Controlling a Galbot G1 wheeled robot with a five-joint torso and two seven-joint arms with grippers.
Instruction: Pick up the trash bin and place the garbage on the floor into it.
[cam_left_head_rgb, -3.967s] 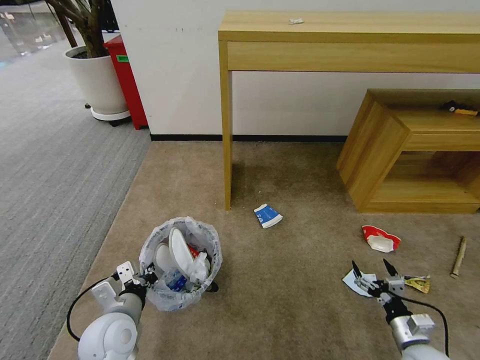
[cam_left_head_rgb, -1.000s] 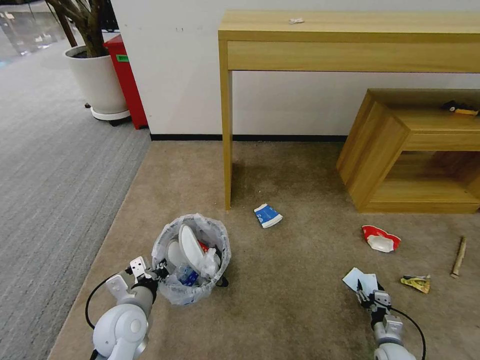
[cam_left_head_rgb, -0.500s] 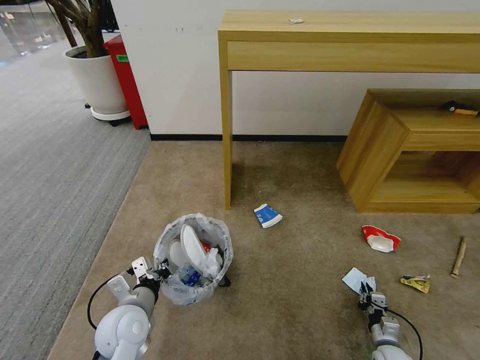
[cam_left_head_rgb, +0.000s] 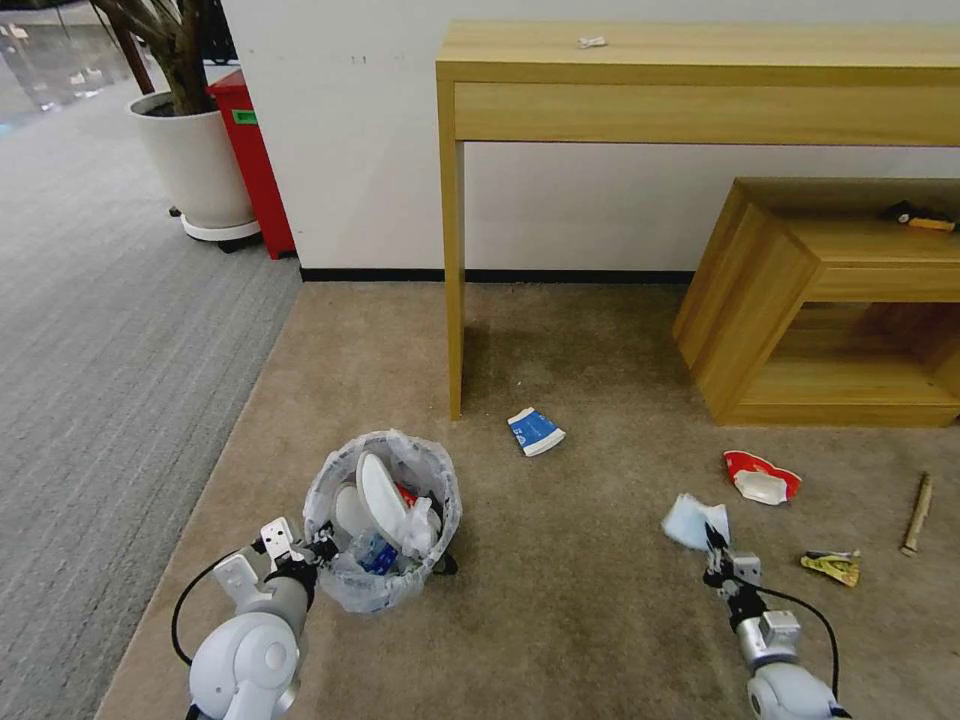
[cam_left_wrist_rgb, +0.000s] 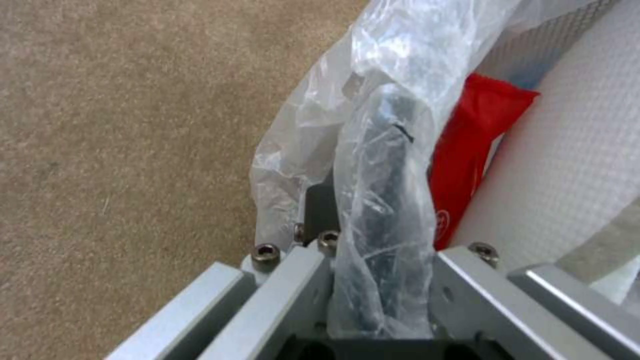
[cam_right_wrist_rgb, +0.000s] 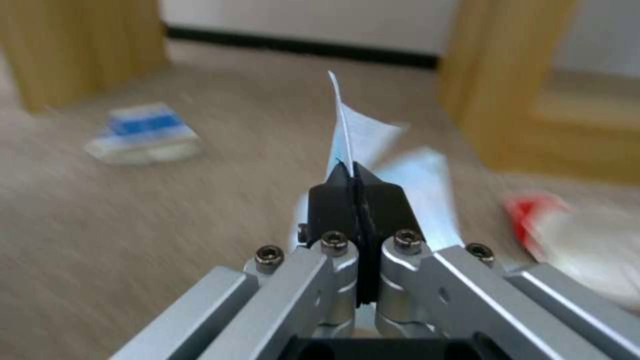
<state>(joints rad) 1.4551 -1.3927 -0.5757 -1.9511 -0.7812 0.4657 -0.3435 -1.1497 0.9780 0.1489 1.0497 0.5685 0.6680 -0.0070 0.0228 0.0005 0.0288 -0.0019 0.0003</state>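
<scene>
Pinching the blue mask (cam_left_head_rgb: 694, 521) between pressed right gripper (cam_left_head_rgb: 714, 551) fingers, clear of the floor (cam_left_head_rgb: 580, 560). Clamping the trash bin (cam_left_head_rgb: 384, 520) rim and bag with left gripper (cam_left_head_rgb: 318, 548), bin near the floor's left edge.

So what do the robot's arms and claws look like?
Each arm ends in a round, glossy white joint, then a silver-grey wrist. A thin black cable loops beside each one. The left claw has silver metal links with small screws and white brackets. The right claw has the same silver links, tipped with pointed black fingertips.
</scene>
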